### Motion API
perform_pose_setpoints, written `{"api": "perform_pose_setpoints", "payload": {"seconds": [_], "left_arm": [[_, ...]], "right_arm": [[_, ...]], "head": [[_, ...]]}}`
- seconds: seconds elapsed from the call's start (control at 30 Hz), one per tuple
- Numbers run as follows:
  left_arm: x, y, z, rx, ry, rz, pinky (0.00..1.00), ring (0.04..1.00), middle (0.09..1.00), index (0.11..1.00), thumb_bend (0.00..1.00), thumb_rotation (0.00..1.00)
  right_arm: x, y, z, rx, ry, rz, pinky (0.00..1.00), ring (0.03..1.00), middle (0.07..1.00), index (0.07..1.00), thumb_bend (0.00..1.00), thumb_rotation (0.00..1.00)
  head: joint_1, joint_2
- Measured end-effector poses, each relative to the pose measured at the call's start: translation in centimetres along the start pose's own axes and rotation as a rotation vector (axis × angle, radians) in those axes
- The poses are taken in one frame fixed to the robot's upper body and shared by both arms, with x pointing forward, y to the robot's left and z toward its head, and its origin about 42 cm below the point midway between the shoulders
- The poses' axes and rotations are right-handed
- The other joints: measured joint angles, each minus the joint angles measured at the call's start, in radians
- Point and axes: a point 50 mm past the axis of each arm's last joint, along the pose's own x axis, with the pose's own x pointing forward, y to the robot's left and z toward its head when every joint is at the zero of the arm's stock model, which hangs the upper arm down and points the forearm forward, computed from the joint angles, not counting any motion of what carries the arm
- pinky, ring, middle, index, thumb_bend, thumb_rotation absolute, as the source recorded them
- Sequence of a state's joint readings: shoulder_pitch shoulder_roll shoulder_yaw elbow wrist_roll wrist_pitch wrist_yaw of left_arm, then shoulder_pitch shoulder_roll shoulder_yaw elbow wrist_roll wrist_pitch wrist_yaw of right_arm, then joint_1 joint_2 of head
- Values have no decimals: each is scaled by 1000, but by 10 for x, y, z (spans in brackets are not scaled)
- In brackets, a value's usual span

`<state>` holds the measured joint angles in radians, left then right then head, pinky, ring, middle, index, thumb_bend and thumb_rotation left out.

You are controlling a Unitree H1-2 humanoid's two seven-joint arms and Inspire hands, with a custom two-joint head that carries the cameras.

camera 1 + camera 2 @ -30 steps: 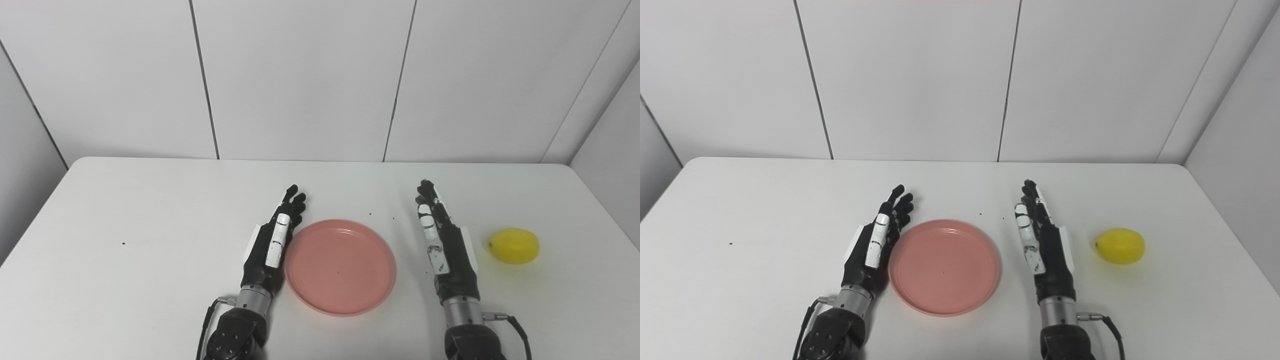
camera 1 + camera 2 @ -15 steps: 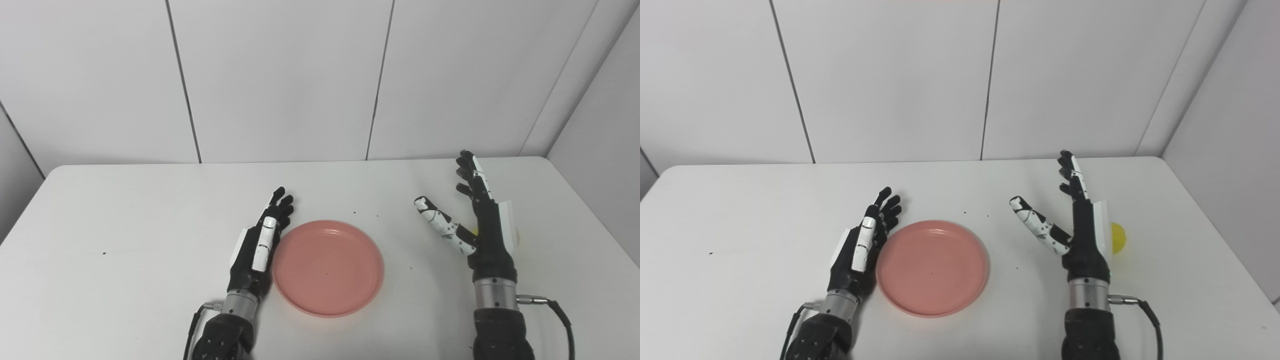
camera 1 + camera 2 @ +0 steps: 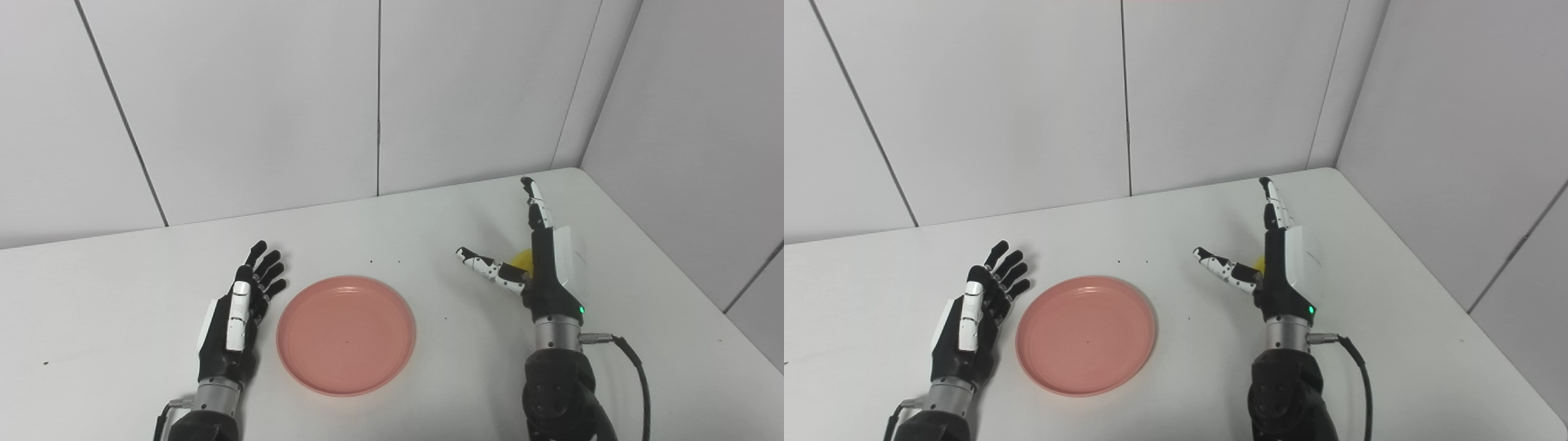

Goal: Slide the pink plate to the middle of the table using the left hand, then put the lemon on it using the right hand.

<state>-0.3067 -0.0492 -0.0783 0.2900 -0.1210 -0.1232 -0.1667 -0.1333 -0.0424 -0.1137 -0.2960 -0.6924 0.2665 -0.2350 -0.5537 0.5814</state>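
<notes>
Pink plate [image 3: 346,335] mid-table; left hand [image 3: 236,327] at its 9 o'clock, spread, off the rim. Right hand [image 3: 539,269] at 3 o'clock, splayed, empty, masking most of lemon [image 3: 522,258]; bare table [image 3: 674,343] beyond.

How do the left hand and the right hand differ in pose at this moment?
The left hand stands on edge beside the pink plate, fingers slightly spread; the right hand stands upright with thumb spread wide. The left hand has the plate near its palm; the right hand partly hides the lemon. Both are open.
</notes>
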Motion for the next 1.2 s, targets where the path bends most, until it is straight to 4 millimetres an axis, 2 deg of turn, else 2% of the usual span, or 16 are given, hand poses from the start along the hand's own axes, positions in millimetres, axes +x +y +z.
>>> {"api": "perform_pose_setpoints", "payload": {"seconds": [0.27,0.47,0.57,0.6,0.67,0.97,1.2], "left_arm": [[1,3,0,3,-6,-5,872,904,909,913,683,1000],[1,4,0,4,-6,-7,872,903,910,913,676,1000],[1,5,0,2,-7,-8,881,907,915,917,679,1000],[1,5,0,-1,-8,-8,879,905,913,915,672,1000],[2,7,0,-4,-8,-5,871,898,906,910,663,1000],[14,22,0,-7,-45,2,853,886,895,898,664,1000],[13,24,0,-2,-46,3,862,890,896,900,672,1000]], "right_arm": [[8,-11,-10,-96,29,-18,731,857,918,917,854,237],[18,-19,-14,-146,46,-18,732,853,907,913,878,229],[23,-21,-21,-193,71,-16,722,847,903,912,892,236],[24,-22,-24,-207,82,-13,723,847,903,909,895,218],[25,-22,-28,-220,91,-6,728,852,905,909,897,200],[32,-16,-41,-252,157,57,742,866,912,914,898,150],[34,-13,-50,-265,200,101,737,867,909,903,897,154]], "head": [[-3,-2],[-6,-5],[-34,-14],[-63,-23],[-75,-28],[-75,-23],[-74,-21]]}}
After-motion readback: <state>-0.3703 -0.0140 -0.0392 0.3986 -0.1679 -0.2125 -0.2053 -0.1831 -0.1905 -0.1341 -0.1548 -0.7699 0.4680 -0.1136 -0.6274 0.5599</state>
